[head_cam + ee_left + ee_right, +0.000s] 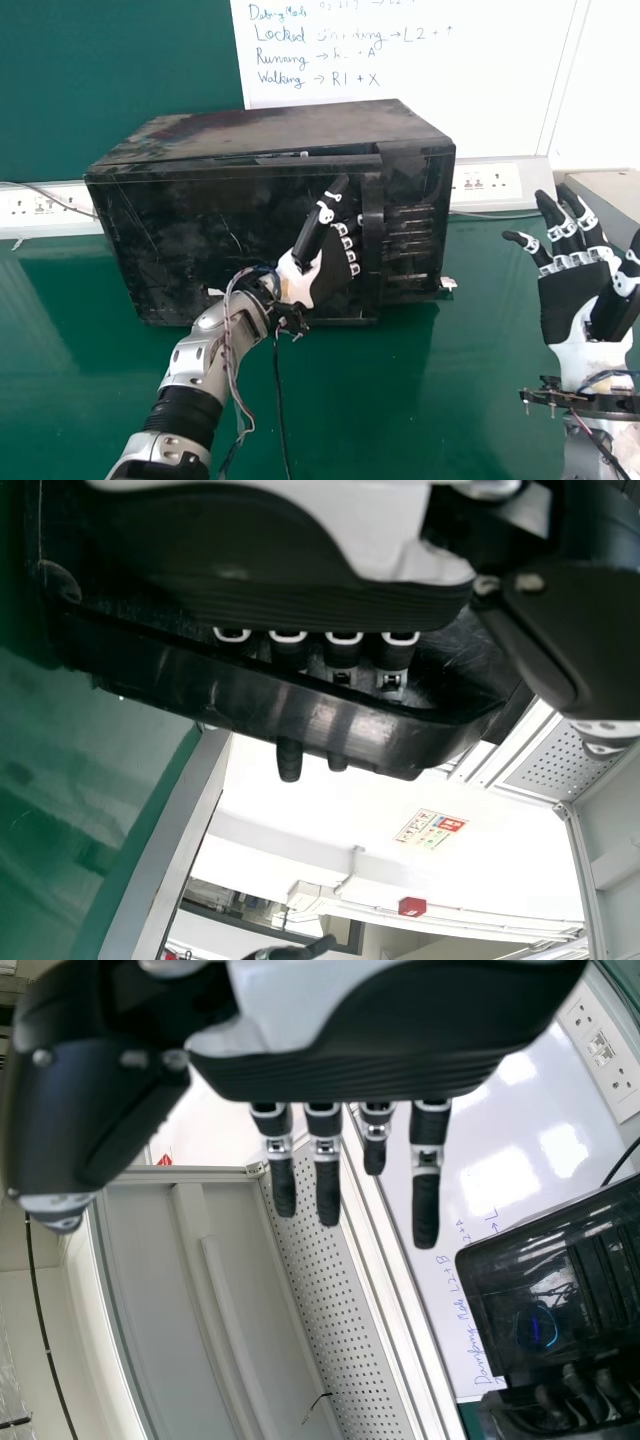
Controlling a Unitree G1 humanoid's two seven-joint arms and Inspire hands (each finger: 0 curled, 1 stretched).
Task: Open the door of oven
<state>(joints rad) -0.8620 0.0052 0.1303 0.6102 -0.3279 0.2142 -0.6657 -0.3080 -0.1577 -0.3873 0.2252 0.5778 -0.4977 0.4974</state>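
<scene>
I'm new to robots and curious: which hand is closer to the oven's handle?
Left. The left hand is at the handle, its fingers hooked behind it; the right hand is open, off to the right of the oven, away from the handle.

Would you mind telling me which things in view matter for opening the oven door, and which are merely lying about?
Part of the job:
black oven
door handle
left hand, fingers curled round the handle

Just around it:
right hand, open and off to the side
whiteboard with handwriting, behind the oven
wall socket
green tabletop under the oven
</scene>
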